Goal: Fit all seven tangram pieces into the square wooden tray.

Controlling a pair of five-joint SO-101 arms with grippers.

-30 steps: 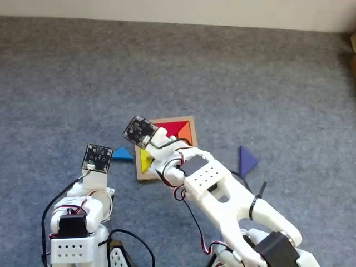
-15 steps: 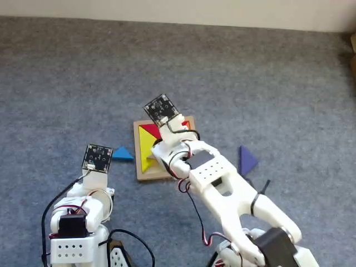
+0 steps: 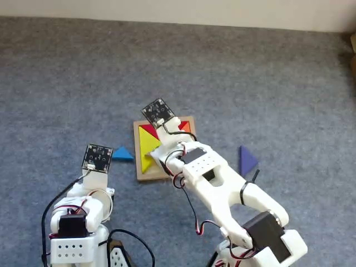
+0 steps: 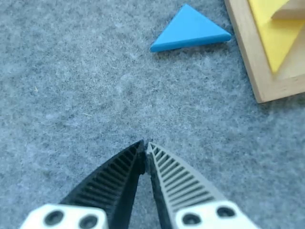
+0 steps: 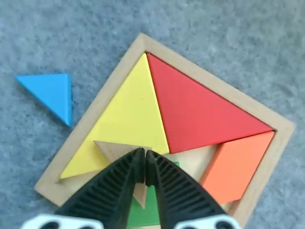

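**Two pieces off the tray, only the left gripper closed on nothing**

In the high view we find the left arm (image 3: 78,217) at the lower left of the frame. Its wrist view shows the left gripper (image 4: 145,149) with its fingers pressed together and empty above the grey carpet (image 3: 250,72).

Just right of that arm's camera board lies the blue triangle (image 3: 123,154), flat on the carpet, near the tray's left rim but apart from it. The square wooden tray (image 3: 136,158) sits at the centre of the frame.

The right arm (image 3: 217,183) stretches up from the lower right and covers much of the tray, so from above we make out mostly the yellow triangle (image 3: 147,149).

The right wrist view shows more. The yellow triangle and the red triangle (image 5: 200,109) share an edge, and an orange piece (image 5: 236,164) fills one corner against the red. A green piece (image 5: 145,212) is partly hidden behind the right gripper (image 5: 145,161). That gripper's fingers hold a small wood-coloured triangle over the tray.

Further right in the high view, a purple piece (image 3: 247,160) lies on the carpet, well apart from the tray.
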